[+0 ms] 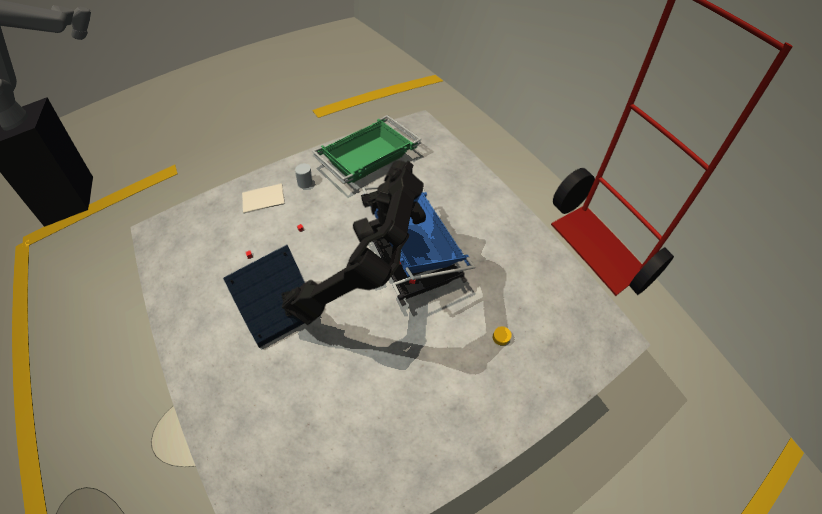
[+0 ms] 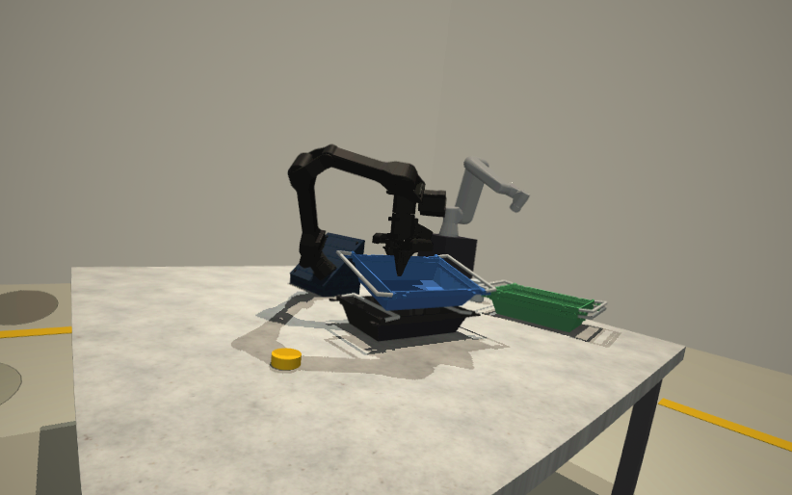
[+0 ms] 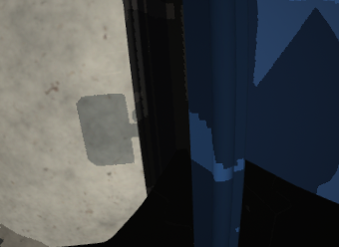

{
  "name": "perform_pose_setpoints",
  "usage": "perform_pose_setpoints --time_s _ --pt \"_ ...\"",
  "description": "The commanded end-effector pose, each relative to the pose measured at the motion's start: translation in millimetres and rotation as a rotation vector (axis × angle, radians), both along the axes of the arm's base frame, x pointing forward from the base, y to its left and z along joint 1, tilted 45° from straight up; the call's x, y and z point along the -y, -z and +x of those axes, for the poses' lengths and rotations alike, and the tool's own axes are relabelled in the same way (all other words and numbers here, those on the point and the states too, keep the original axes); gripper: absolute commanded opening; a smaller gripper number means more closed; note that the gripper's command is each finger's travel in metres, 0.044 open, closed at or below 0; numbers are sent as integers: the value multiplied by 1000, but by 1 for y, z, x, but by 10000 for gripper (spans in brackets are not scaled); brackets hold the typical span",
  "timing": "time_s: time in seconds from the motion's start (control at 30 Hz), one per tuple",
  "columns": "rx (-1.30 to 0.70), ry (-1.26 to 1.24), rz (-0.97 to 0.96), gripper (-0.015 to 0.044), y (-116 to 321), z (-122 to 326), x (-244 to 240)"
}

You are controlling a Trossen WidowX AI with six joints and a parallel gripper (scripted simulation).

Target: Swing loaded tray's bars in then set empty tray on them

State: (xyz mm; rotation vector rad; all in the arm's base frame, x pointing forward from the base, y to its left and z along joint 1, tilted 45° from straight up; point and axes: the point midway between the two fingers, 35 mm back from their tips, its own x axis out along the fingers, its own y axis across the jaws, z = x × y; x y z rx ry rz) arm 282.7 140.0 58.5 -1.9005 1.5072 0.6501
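A blue tray (image 1: 440,245) (image 2: 427,300) (image 3: 294,117), empty, is over a black tray (image 1: 440,282) (image 2: 421,326) (image 3: 160,92) on the table and looks tilted in the exterior view. My gripper (image 2: 400,272) (image 3: 197,158) is shut on the blue tray's long side wall. The blue tray's wire bars (image 2: 362,274) stand out at its ends. One grey bar (image 2: 382,312) of the black tray lies across its near left end, under the blue tray. The other bar shows at the right end. A red block (image 1: 412,280) shows in the black tray. Whether the blue tray touches the bars is unclear.
A green tray (image 1: 370,150) (image 2: 535,309) with bars out stands beyond the blue one. A grey cylinder (image 1: 303,176), a cream card (image 1: 262,198), two small red blocks (image 1: 300,227) (image 1: 248,254), a dark panel (image 1: 261,290) and a yellow disc (image 1: 502,335) (image 2: 285,358) are on the table.
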Motion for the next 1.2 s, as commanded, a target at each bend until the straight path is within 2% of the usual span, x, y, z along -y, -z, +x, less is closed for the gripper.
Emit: perform_pose_setpoints --time_s 0.0,1.17 --pt "-21 21 -5 0 2 -2 7" --pt "-21 21 -6 0 6 -4 14"
